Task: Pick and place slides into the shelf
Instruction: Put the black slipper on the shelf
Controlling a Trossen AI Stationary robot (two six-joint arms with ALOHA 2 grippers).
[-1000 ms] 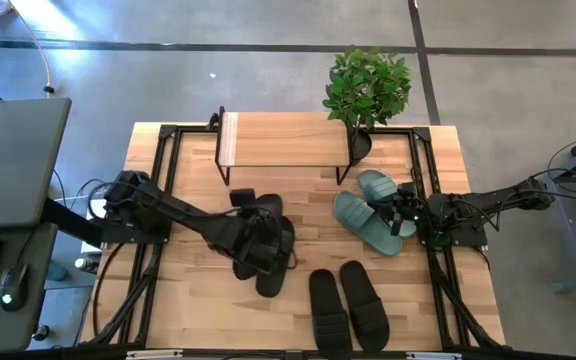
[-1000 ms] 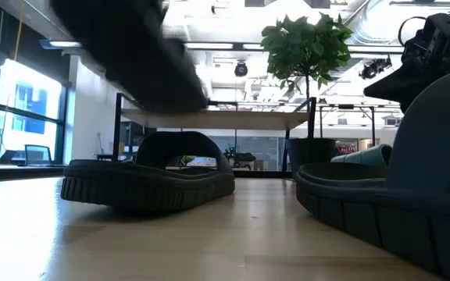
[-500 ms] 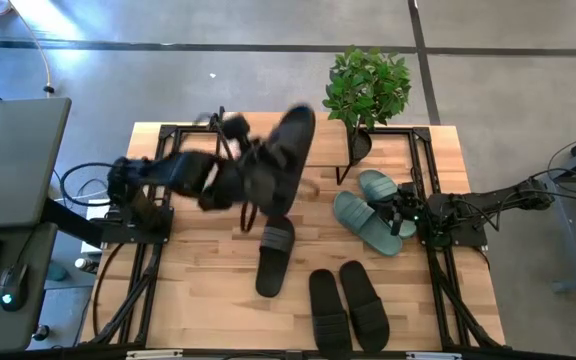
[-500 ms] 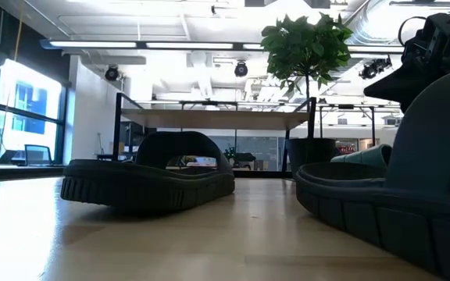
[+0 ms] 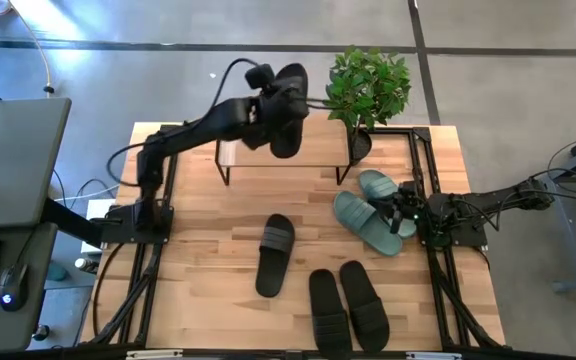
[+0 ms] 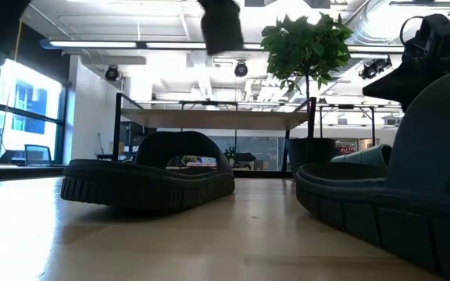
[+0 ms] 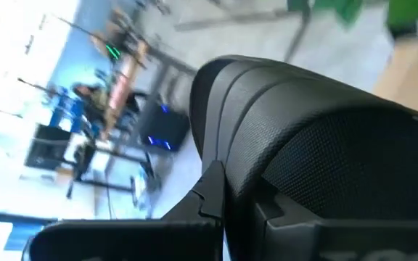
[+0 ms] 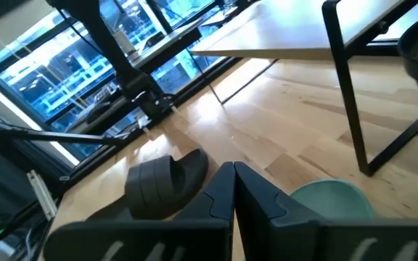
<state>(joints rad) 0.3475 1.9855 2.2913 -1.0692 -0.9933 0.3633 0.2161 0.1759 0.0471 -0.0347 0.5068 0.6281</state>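
Even daylight fills the high view; the worktop (image 5: 208, 270) is bright, and shadows under the slides (image 5: 348, 300) are soft and short. In the low view, ceiling strips and a window glare behind, so the near slide (image 6: 151, 176) reads as a dark silhouette. Above it a dark smear, perhaps the left end effector (image 5: 268, 105), is motion-blurred. The left wrist view is streaked beyond that end effector. The right wrist view's windows look blue and overexposed.
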